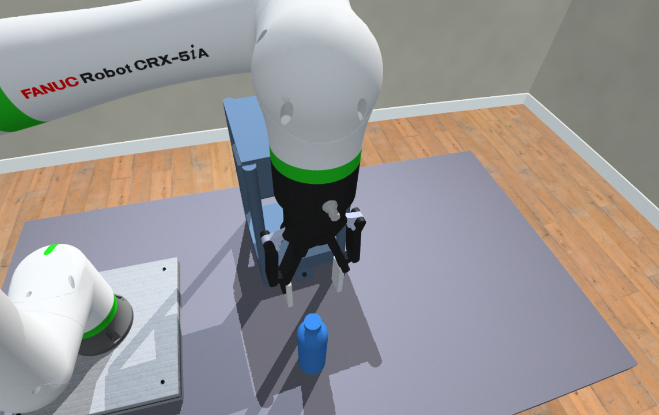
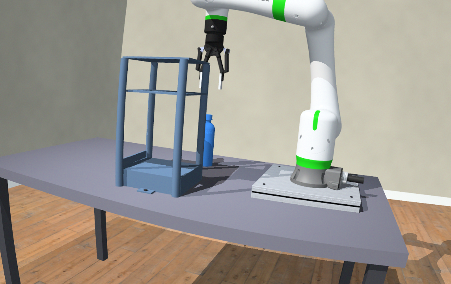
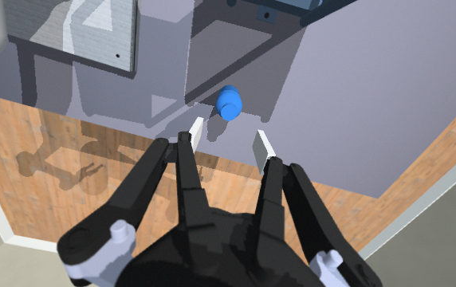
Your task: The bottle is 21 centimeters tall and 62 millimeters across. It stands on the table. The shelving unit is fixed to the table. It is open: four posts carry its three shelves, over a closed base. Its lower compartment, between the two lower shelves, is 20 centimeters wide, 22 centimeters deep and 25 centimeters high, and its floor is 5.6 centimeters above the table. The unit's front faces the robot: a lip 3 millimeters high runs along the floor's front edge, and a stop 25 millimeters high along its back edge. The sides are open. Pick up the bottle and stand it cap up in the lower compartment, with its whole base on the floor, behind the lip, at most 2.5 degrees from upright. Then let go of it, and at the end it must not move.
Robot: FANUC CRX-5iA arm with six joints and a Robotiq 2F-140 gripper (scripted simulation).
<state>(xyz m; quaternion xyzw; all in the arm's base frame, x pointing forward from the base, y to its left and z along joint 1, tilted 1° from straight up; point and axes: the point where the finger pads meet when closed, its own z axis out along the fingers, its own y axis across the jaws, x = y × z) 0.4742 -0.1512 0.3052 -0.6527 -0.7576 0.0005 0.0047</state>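
The blue bottle (image 1: 312, 344) stands cap up on the grey table, in front of the blue shelving unit (image 2: 160, 127) on the robot's side. In the side view the bottle (image 2: 208, 139) is partly hidden behind a front post. My gripper (image 2: 211, 84) hangs high above the table, about level with the unit's top shelf, pointing down. It is partly open and empty, fingers well apart. In the wrist view the bottle's cap (image 3: 229, 104) shows far below, just beyond the fingertips. The lower compartment's floor (image 2: 156, 165) is empty.
The robot's base plate (image 2: 308, 190) sits on the table to the bottle's side. The arm's large wrist joint (image 1: 316, 103) hides most of the shelving unit in the overhead view. The table edge lies a little beyond the bottle.
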